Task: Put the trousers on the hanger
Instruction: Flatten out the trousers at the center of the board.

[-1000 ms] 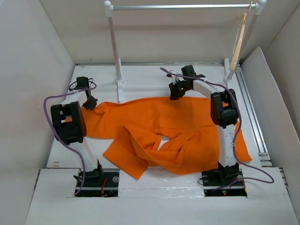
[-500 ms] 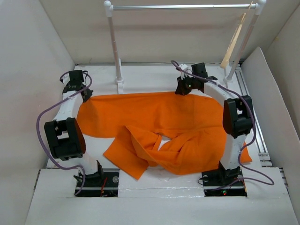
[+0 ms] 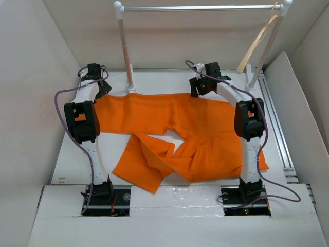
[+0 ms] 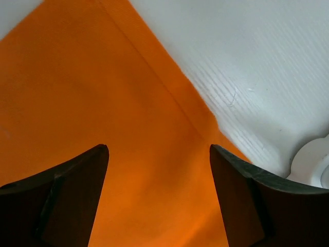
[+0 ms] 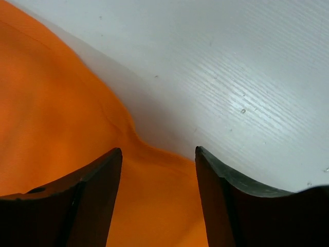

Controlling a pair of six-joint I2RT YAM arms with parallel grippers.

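Observation:
The orange trousers (image 3: 175, 128) lie spread on the white table, their far edge pulled out straight from left to right and the near part folded over itself. My left gripper (image 3: 104, 87) stands open over the far left corner of the cloth (image 4: 103, 103). Open as well, my right gripper (image 3: 197, 88) hovers over the far edge (image 5: 61, 123) towards the right. Neither pair of jaws pinches any cloth. The pale wooden hanger (image 3: 255, 43) hangs tilted from the right end of the rack's bar.
A rack with white posts (image 3: 125, 46) and a silver bar (image 3: 200, 7) stands at the back of the table. One of its white feet (image 4: 313, 162) lies just right of my left gripper. White walls enclose the table; a rail (image 3: 275, 123) runs along its right side.
Both grippers, shut on the trousers' far edge a moment ago, have opened and let go. The cloth has been dragged farther back and straightened. The hanger has swung left.

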